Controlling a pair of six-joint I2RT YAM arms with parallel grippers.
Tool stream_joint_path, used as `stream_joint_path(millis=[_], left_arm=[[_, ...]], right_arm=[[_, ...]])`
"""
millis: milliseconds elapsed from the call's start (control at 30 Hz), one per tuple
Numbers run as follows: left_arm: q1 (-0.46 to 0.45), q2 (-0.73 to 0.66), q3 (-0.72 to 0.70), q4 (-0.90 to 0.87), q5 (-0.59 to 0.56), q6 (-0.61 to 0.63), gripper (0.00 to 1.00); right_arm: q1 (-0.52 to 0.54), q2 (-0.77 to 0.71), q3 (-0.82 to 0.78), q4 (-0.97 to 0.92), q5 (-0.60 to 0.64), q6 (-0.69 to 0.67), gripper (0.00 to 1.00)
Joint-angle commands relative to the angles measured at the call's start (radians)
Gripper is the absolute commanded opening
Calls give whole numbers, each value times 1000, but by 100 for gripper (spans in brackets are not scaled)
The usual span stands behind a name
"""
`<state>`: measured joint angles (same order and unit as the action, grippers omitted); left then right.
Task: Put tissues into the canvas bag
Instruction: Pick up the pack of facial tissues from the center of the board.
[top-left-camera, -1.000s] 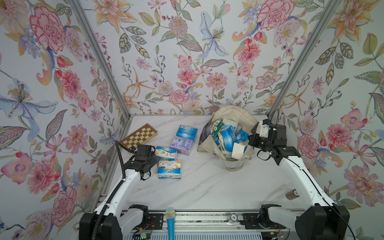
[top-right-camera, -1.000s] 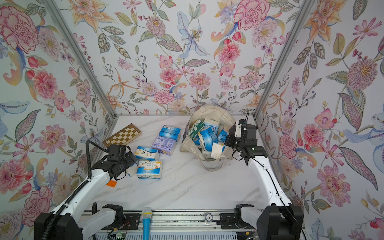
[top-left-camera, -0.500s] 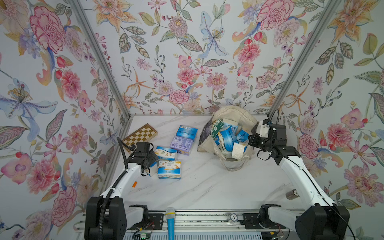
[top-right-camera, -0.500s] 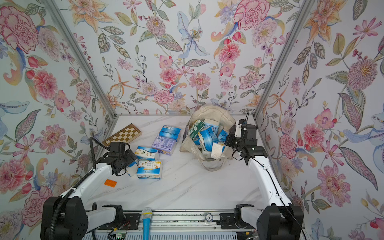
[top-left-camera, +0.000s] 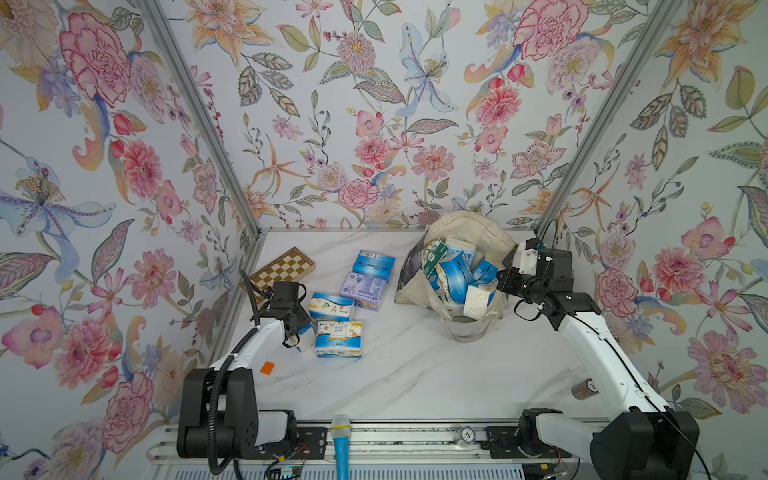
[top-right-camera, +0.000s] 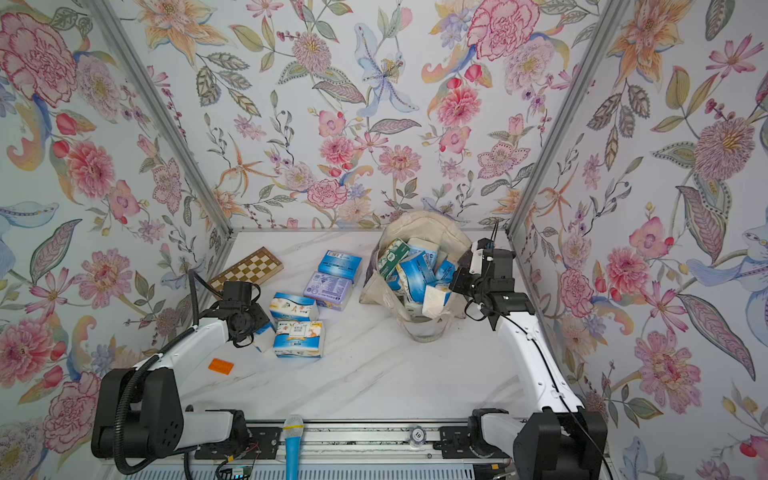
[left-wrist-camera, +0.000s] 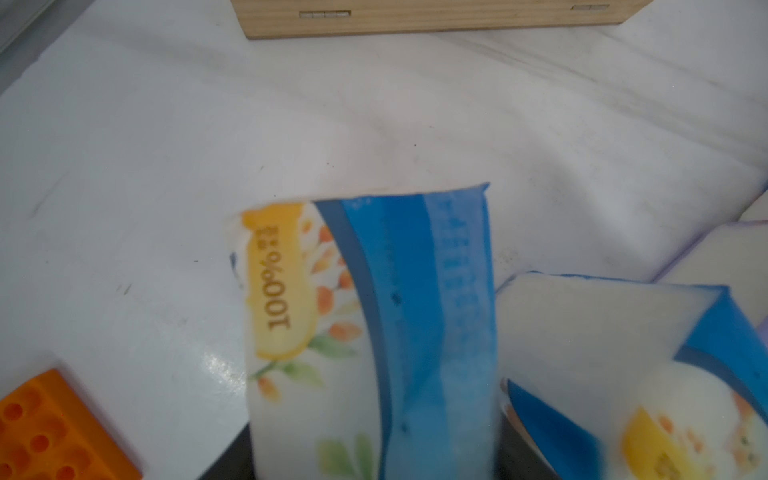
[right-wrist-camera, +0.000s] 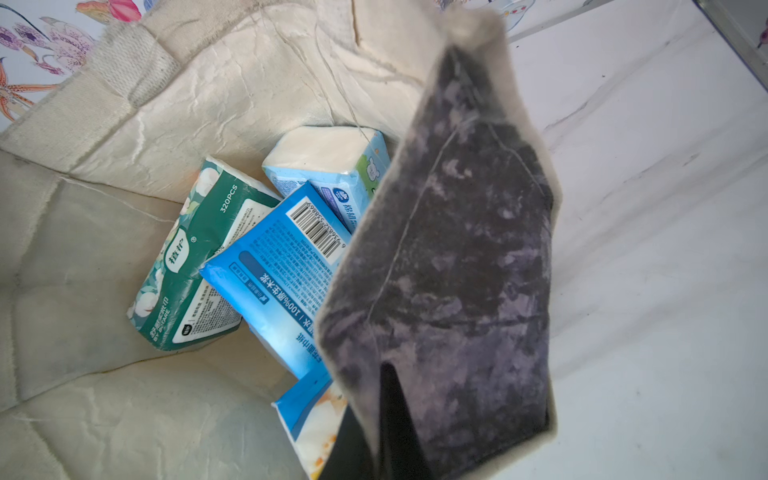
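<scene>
One blue-and-white plastic-wrapped tissue pack (left-wrist-camera: 374, 332) sits clasped in your left claw (top-left-camera: 300, 331), arm (top-left-camera: 259, 343) stretched low. Your right claw (top-left-camera: 500, 279) pinches the cream canvas bag (top-left-camera: 469, 228).

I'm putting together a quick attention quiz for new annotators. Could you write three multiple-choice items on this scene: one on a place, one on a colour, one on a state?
1. Where on the table does the chessboard lie?
A) near right corner
B) against the front rail
C) far left corner

2. What colour is the tissue pack nearest the plain blue pack?
A) lavender
B) green
C) red

3. How does the right gripper stand at the canvas bag?
A) open above it
B) shut on its rim
C) shut on a pack inside it

Answers:
1 C, the chessboard sits by the far end of the left wall.
2 A, its wrapper is pale purple.
3 B, the right wrist view shows the jaws pinching the bag's cloth.
</scene>
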<state>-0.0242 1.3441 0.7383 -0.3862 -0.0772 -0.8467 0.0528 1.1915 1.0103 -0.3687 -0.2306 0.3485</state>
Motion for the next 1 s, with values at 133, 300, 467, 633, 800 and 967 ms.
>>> stream_joint_path(millis=[133, 300, 467, 633, 800, 967], left_arm=[[9, 11, 55, -41, 1, 39, 40], [9, -34, 121, -115, -32, 67, 40], [9, -104, 226, -200, -106, 99, 40], [9, -160, 321, -213, -109, 124, 39], [0, -177, 393, -116, 66, 152, 35], [-107, -121, 534, -53, 124, 186, 34]], right_arm=[[1, 10, -20, 7, 28, 3, 6], [1, 10, -16, 4, 30, 3, 6], [1, 10, -10, 0, 31, 4, 6], [2, 8, -10, -2, 30, 7, 6], [2, -2, -2, -13, 30, 11, 6], [1, -35, 0, -12, 48, 30, 6]])
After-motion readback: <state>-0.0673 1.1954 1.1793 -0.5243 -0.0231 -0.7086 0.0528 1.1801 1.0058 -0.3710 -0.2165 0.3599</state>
